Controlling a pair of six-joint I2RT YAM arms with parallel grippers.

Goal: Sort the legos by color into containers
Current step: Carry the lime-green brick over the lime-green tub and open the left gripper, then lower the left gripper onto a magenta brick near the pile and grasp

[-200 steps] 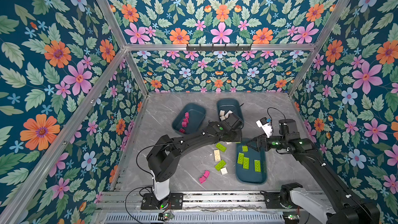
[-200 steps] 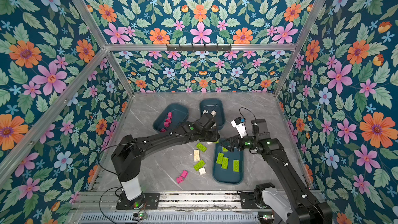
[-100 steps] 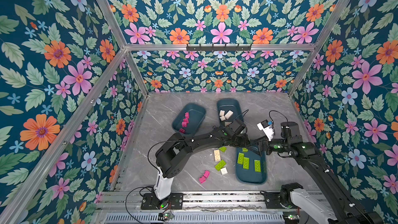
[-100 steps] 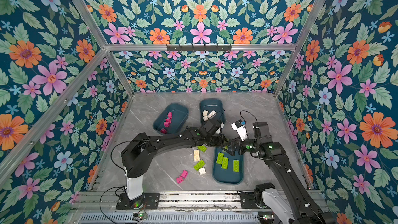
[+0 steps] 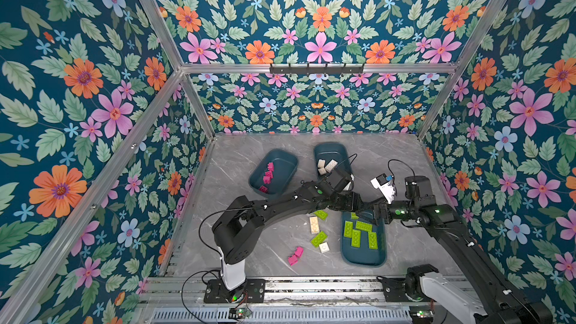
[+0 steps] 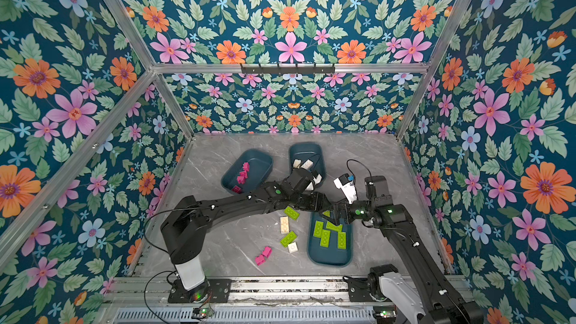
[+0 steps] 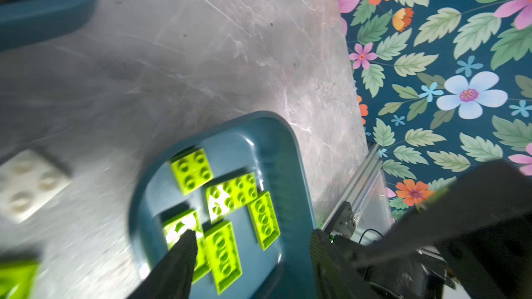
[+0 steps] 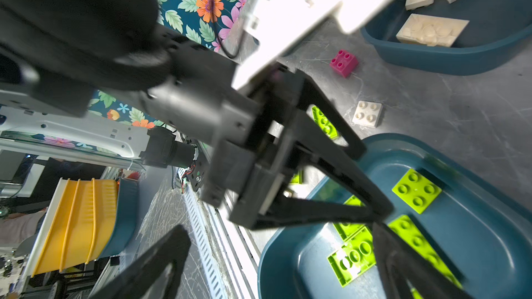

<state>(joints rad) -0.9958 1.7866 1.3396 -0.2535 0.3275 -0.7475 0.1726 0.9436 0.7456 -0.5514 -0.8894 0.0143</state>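
Observation:
My left gripper [image 5: 363, 210] [image 7: 250, 251] reaches across to the far end of the near-right teal container [image 5: 363, 258] [image 7: 290, 151]. It hangs open over several lime green legos [image 7: 230, 194] lying inside, with nothing between its fingers. My right gripper [image 5: 375, 213] [image 8: 279, 240] stands wide open and empty right beside it, over the same container [image 8: 288, 243]. The back-left container [image 5: 280, 163] holds pink legos and the back-middle one [image 5: 330, 149] holds cream legos. Loose on the table are two green legos [image 5: 319, 238], a cream oblong lego [image 5: 314, 224], two small white legos [image 5: 324, 247] and three pink legos [image 5: 295, 255].
Both arms meet over the green container, their grippers almost touching. Floral walls close in the grey marble table [image 5: 249, 244] on three sides. A metal rail [image 5: 311, 288] runs along the front edge.
My left gripper shifted a little at the far end of the green container and opened. One more green lego now lies in that container. The right arm barely shifted.

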